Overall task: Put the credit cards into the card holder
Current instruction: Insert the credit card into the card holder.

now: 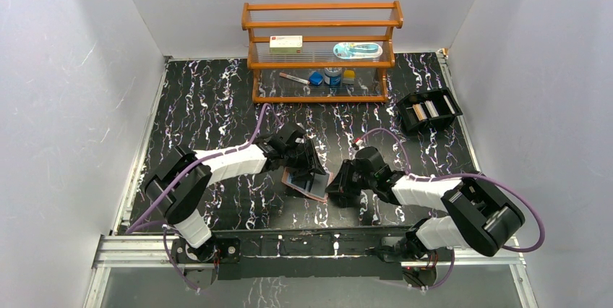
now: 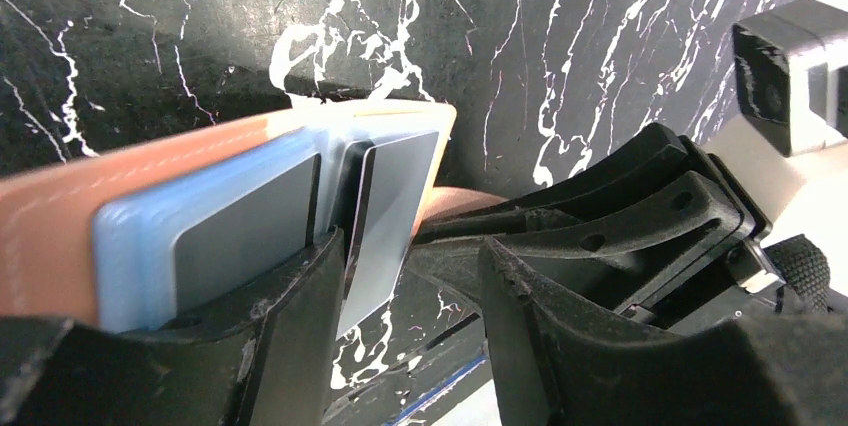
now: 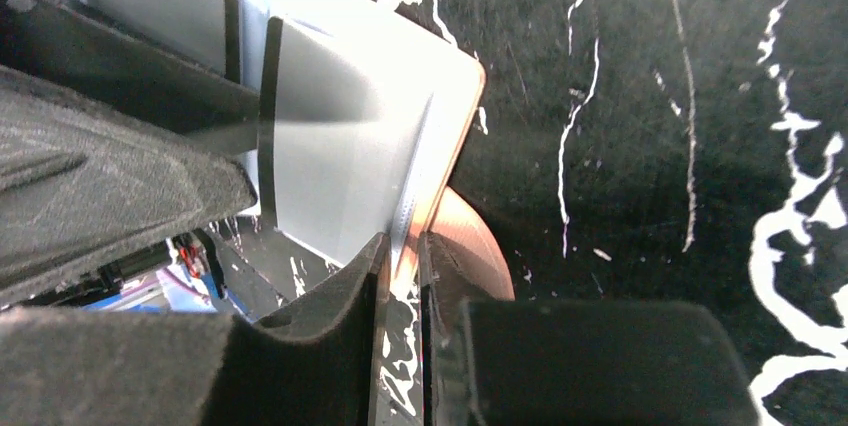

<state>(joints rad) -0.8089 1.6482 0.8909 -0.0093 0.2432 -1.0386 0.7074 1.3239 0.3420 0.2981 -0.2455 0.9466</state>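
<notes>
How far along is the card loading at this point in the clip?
Done: one grey card sits in a sleeve of the card holder. In hand: a second card looks partly in the next sleeve at the open left gripper, while the right gripper clamps the holder's edge. Left: more cards wait in the black tray.

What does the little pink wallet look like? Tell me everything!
The card holder is a small tan-pink leather wallet, open at the middle of the black marbled table. Inside are bluish clear sleeves holding grey cards. The right end effector pinches its edge; the left end effector rests against the sleeves.
</notes>
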